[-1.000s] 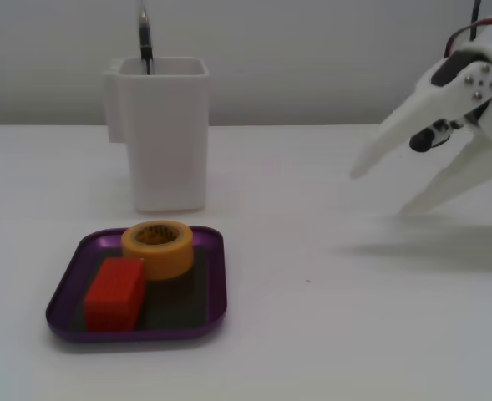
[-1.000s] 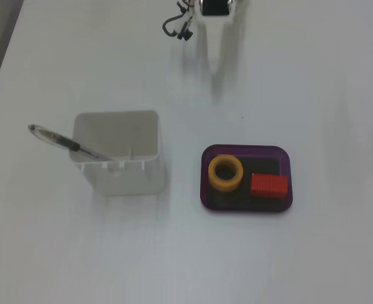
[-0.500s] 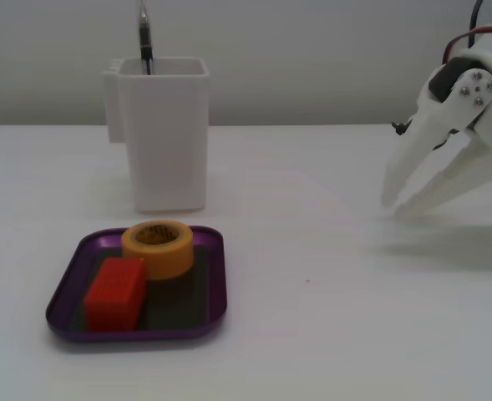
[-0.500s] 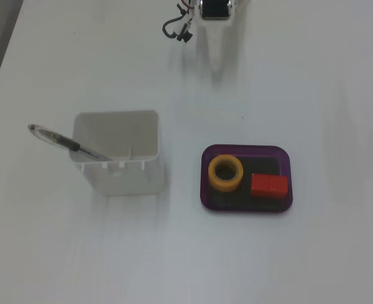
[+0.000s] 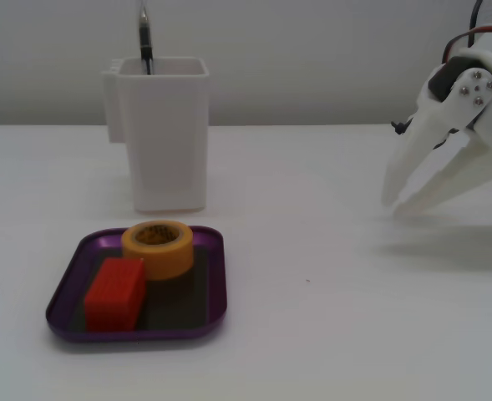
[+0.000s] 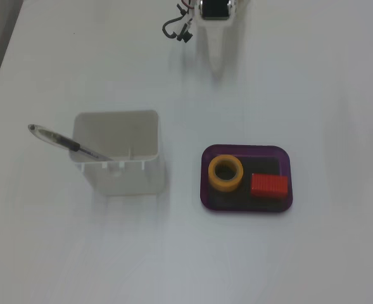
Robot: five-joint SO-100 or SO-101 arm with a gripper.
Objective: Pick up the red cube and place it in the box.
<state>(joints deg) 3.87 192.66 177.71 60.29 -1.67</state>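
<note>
The red cube (image 5: pixel 114 293) lies inside the box (image 5: pixel 68 280), a shallow purple tray, at its front left corner in a fixed view. It is close to a yellow-orange tape roll (image 5: pixel 158 247) that also sits in the tray. From above, the cube (image 6: pixel 269 186) is in the right half of the box (image 6: pixel 246 208) and the roll (image 6: pixel 226 173) in the left half. My gripper (image 5: pixel 394 203) hangs low over the table at the far right, well clear of the tray. Its fingertips meet and hold nothing. From above, the gripper (image 6: pixel 216 63) is near the top edge.
A tall white plastic container (image 5: pixel 162 134) with a pen (image 5: pixel 145 38) in it stands just behind the tray. From above, the container (image 6: pixel 118 158) is left of the tray. Black cables (image 6: pixel 177 28) hang by the arm.
</note>
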